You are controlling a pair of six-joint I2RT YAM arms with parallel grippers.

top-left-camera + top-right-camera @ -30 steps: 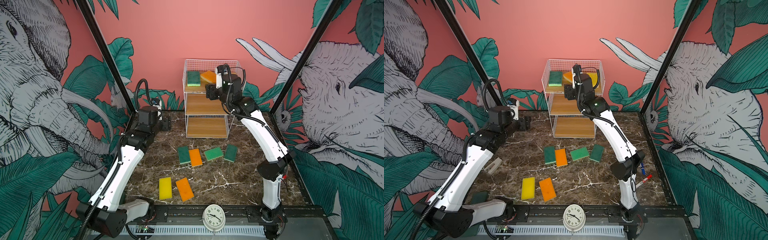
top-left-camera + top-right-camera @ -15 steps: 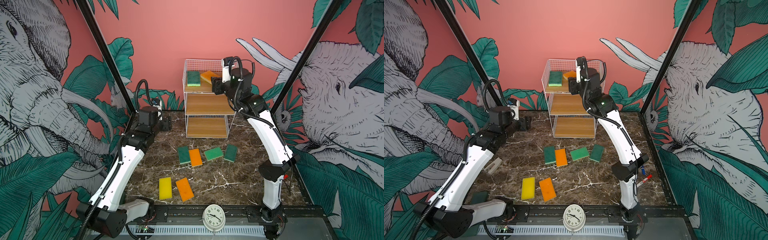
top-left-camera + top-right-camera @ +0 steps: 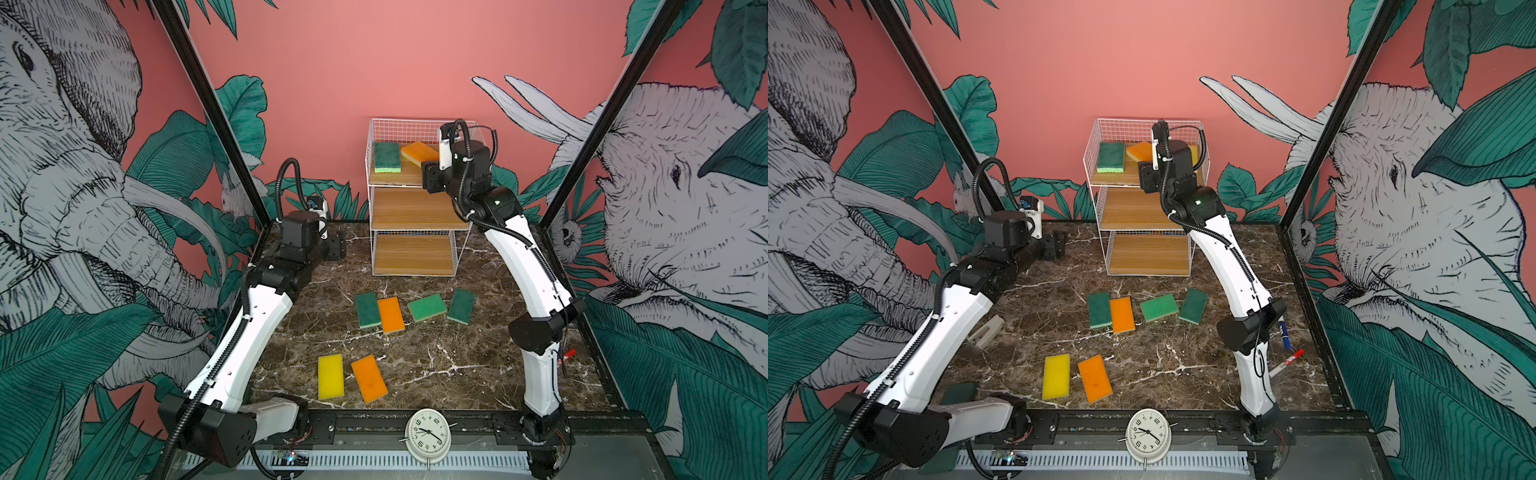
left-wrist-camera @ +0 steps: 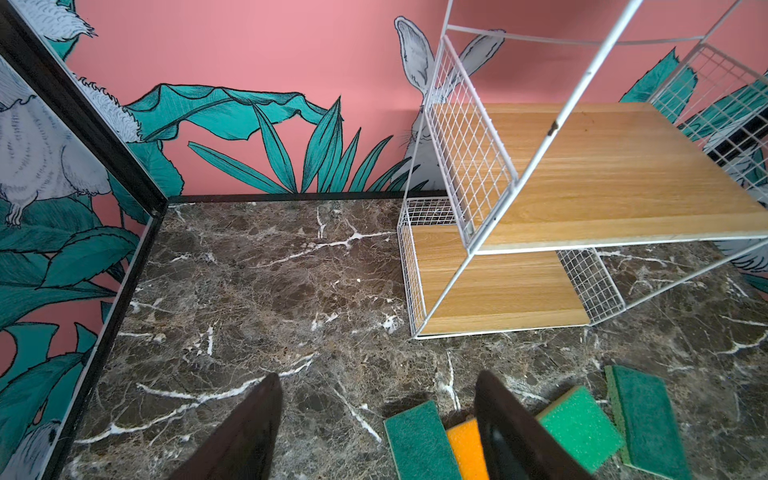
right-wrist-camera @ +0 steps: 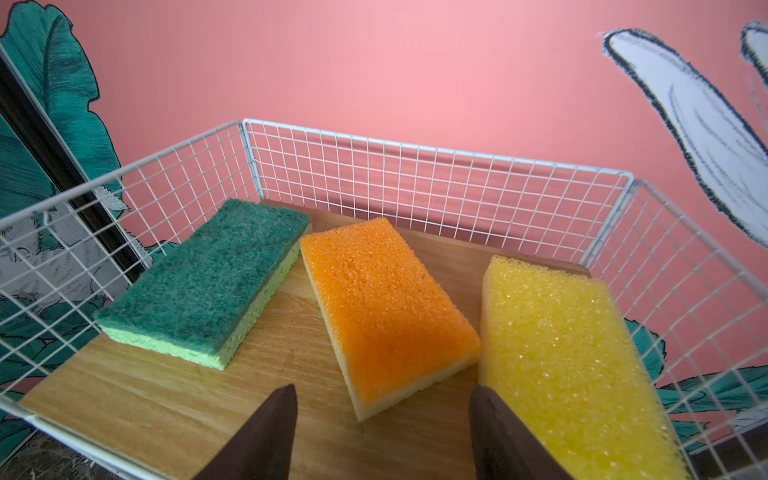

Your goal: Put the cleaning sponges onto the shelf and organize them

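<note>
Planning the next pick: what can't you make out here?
Yellow sponge, top board: mostly hidden behind the right arm in both top views; clear only from the right wrist.
Bottom board's rear: covered by the middle board in top and left wrist views.
Dark green object partly behind the left arm, in a top view: unidentifiable.

On the shelf's [image 3: 415,212] top board [image 5: 145,399] lie 3 sponges [image 5: 386,307]; the marble table [image 3: 436,365] bears the shelf and 6 loose sponges [image 3: 390,314].

Both top views are looking down from the front at the whole table [image 3: 436,365]; wrist cams are sitting close, both facing the shelf [image 4: 602,187].
</note>
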